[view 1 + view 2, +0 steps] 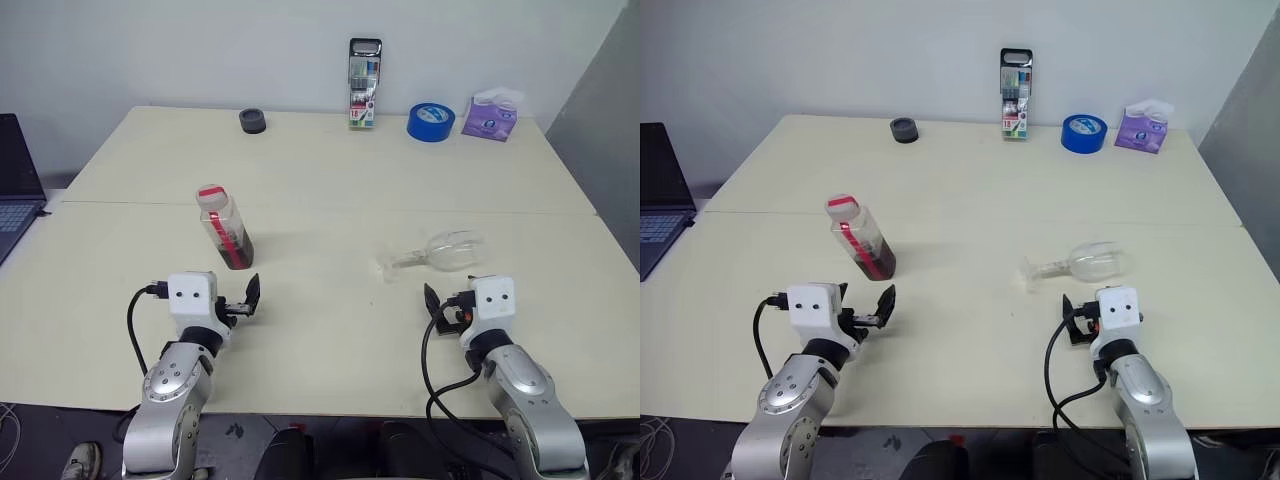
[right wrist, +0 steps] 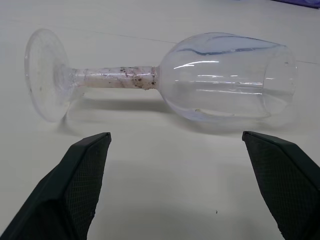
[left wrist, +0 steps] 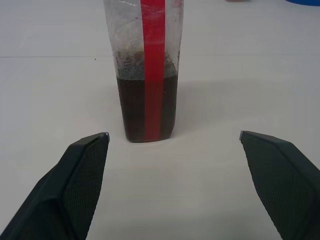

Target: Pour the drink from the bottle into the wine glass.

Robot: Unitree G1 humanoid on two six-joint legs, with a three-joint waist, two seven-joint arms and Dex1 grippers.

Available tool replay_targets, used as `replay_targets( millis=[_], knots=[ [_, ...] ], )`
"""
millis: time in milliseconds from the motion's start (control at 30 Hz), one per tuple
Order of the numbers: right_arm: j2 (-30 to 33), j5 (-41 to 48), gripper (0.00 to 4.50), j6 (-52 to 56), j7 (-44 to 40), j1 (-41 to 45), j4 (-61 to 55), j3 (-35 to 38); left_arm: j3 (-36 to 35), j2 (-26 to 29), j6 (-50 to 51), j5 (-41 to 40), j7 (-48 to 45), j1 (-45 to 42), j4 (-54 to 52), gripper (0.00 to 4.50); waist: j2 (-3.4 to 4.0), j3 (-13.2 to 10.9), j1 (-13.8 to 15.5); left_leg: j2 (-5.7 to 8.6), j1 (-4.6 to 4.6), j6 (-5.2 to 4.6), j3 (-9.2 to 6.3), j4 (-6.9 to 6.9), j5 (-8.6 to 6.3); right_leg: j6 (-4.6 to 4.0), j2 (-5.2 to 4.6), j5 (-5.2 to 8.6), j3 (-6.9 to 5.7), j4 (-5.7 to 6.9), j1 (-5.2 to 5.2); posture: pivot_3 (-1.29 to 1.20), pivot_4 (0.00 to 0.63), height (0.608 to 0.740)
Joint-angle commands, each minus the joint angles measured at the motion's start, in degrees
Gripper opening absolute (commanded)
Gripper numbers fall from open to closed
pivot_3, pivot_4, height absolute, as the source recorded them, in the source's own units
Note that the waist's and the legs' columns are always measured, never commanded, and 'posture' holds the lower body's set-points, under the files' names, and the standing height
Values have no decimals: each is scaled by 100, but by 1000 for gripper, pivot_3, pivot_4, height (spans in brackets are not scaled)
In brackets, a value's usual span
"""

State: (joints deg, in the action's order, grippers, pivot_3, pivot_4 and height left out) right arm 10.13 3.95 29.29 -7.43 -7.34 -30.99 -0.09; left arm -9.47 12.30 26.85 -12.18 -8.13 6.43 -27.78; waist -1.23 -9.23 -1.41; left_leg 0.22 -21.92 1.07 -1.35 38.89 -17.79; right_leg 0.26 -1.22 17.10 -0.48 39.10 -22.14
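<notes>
Bottle [image 1: 224,226], capped and partly filled with dark drink [image 3: 147,110], stands mid-table toward the left edge; grip its stiff flat sides. Wine glass [image 1: 445,250] lies toppled rightward, fragile, slippery; lift by the stem. Left gripper [image 1: 249,299] and right gripper [image 1: 433,303] both gape empty.

Each arm was built of rounded silver-grey metal segments with round joint housings and small dark screw holes. At each wrist sat a white boxy block bearing two small dark dots on its face. A black cable looped from each white block down along the forearm. The left gripper [image 1: 245,300] and the right gripper [image 1: 437,305] had black wedge-shaped fingers [image 3: 80,185] with a finely textured inner surface.
</notes>
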Motion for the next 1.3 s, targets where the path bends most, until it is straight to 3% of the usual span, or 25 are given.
replay_targets(
  millis=[33,800,967,1133,1300],
  knots=[
    [5,22,4500,-134,-23,66,-91,45,-69,38,-150,-11,-16,-14,-320,4461,0,0,0,0,0,0,0,0,0,0,0,0,0,0,0,0,150,740],
    [89,58,4500,-106,-77,177,-174,131,-51,-1,-278,25,129,-46,-259,4461,0,0,0,0,0,0,0,0,0,0,0,0,0,0,0,0,150,740],
    [205,221,4500,-45,-265,552,-219,271,-71,-13,-241,36,205,-132,-279,4461,0,0,-3,0,0,0,0,0,0,0,0,0,0,0,0,0,150,740],
    [709,995,4500,337,-1063,1689,-15,550,-73,4,-190,75,318,-414,-231,4461,0,0,-6,1,1,0,1,3,0,0,0,-1,0,2,1,0,150,740],
    [1389,2326,4500,946,-2512,2821,461,660,-18,-10,-188,134,366,-618,-141,4461,0,0,-7,1,2,-2,-3,2,-1,-1,1,-1,-5,-2,6,0,150,740]
  ],
)
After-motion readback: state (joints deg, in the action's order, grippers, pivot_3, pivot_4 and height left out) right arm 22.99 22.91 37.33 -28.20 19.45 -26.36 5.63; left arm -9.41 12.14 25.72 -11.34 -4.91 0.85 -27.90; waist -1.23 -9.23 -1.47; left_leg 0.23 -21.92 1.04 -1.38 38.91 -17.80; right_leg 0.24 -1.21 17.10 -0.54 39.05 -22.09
